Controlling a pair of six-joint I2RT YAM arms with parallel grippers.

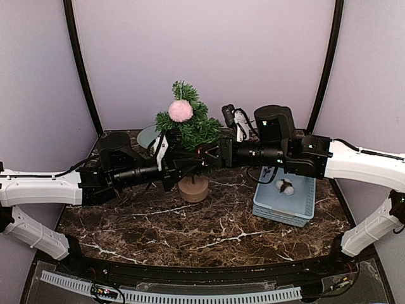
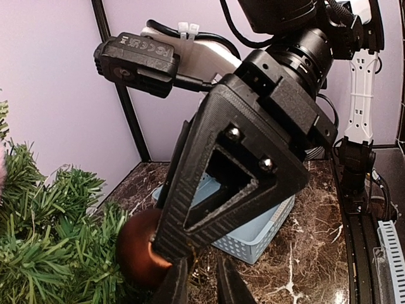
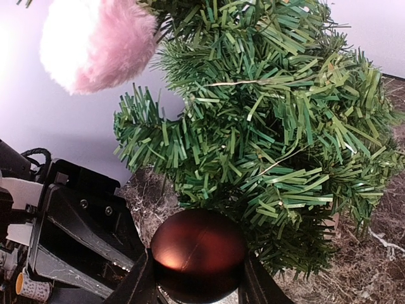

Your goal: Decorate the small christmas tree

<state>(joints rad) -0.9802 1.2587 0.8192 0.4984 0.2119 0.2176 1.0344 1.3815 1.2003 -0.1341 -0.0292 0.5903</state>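
The right gripper [image 3: 198, 286] clamps a dark red ball [image 3: 198, 250] against the tree [image 3: 272, 139]. The left gripper [image 2: 201, 285] looks narrow, but I cannot tell whether it holds anything. The camera [image 2: 136, 60] lettering is partly readable.

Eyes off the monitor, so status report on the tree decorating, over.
Right gripper shut on brown ball, at the small christmas tree's lower branches. Left gripper narrow, beside the ball, grip unclear. Nothing seen in the way.

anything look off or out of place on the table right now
Nothing stands out. The small christmas tree stands upright, the pink pompom sits near its top, the right gripper holds a dark red ball by the lower branches, and the blue basket sits flat.
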